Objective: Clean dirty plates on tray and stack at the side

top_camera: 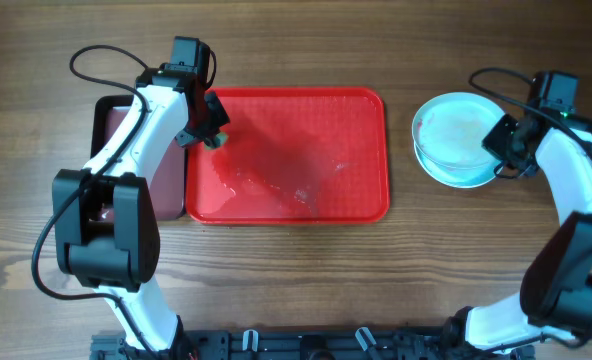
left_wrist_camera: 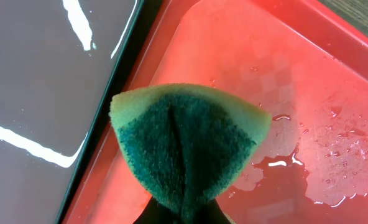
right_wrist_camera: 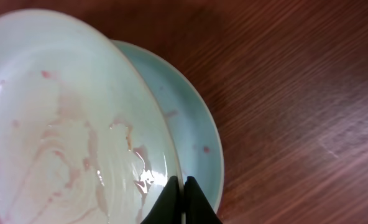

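The red tray (top_camera: 356, 110) carries no plate now; only a film of water (left_wrist_camera: 283, 165) lies on its floor. The plates (top_camera: 456, 140) are stacked to the right of the tray on the wooden surface (top_camera: 296, 280), well apart from it.

The right gripper (right_wrist_camera: 183, 202) is closed on the rim of the top plate (right_wrist_camera: 66, 124), which sits a little off-centre over a lower plate (right_wrist_camera: 199, 134). I can count 2 plates for sure; a third may be hidden below.

Faint red smears show on both, so the cleaning looks imperfect.

The left gripper (top_camera: 212, 128) is shut on a green and yellow sponge (left_wrist_camera: 190, 143) over the tray's far left corner, beside a dark maroon tray (left_wrist_camera: 41, 81).

I judge the task nearly finished: what is left is releasing the top plate, and perhaps another wipe.
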Robot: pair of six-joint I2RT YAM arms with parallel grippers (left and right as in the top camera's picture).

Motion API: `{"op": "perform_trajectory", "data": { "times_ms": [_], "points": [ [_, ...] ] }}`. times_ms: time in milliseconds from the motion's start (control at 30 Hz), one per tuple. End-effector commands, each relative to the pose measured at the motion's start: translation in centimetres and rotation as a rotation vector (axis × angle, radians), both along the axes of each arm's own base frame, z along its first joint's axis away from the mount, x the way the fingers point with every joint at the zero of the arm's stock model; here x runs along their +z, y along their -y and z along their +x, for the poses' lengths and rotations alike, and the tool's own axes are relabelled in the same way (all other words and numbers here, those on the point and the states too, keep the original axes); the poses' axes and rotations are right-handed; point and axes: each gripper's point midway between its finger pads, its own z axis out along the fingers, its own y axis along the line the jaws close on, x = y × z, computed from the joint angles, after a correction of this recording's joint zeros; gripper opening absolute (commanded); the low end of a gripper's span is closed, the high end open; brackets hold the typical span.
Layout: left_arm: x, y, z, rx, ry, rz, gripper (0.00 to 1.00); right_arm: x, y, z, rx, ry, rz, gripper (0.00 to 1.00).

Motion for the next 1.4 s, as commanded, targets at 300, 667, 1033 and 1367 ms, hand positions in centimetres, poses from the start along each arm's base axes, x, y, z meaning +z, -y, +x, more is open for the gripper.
{"op": "perform_trajectory", "data": {
  "times_ms": [300,667,1033,1367],
  "points": [
    [1.7,0.0,0.4,-0.019,0.040,0.011,0.04,-0.3,0.8,-0.9,0.020,-0.065,-0.057,0.05],
    [1.9,-0.1,0.6,-0.023,0.046,0.013,0.04,0.4,-0.7,-1.5,0.064,-0.088,0.015,0.51],
    [8.7,-4.2,-0.4,-0.266,0.072,0.180,0.04,9.2,-13.5,3.5,0.535,0.255,0.442,0.74],
    [2.8,-11.2,-2.8,-0.257,-0.083,0.227,0.04,8.0,-20.8,2.5,0.756,0.164,0.303,0.80]
  ]
}}
